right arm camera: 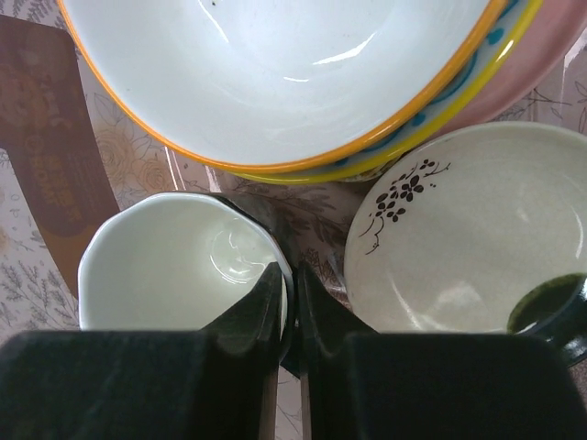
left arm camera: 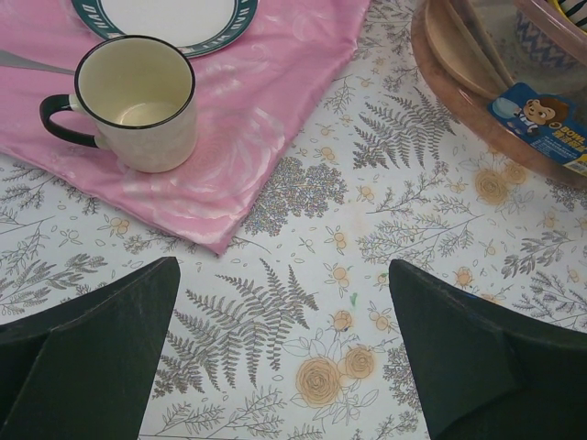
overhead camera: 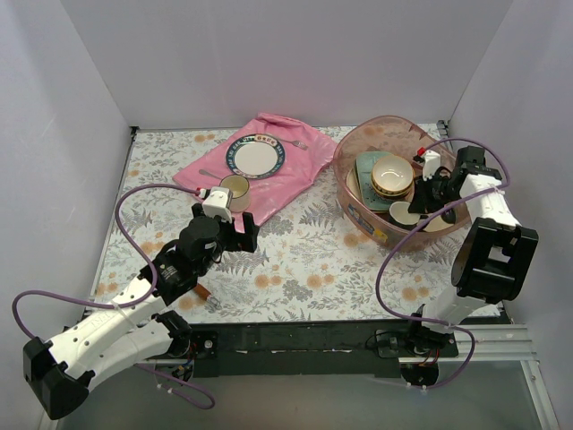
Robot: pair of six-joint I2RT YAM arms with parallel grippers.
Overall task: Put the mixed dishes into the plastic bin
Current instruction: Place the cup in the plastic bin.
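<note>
Hovering with jaws wide apart, the left gripper (left arm camera: 284, 266) faces the cream mug (left arm camera: 138, 101), upright on the pink cloth (left arm camera: 275, 110) ahead-left, handle pointing left; this arm is nearer. Inside the plastic bin (overhead camera: 347, 175), the right gripper (right arm camera: 291, 275) has its jaws nearly together on the rim of a white cup (right arm camera: 174, 266).

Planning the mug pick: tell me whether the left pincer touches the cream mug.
Apart. The left wrist view shows floral tablecloth and pink cloth between the open left pincer and the cream mug.
</note>
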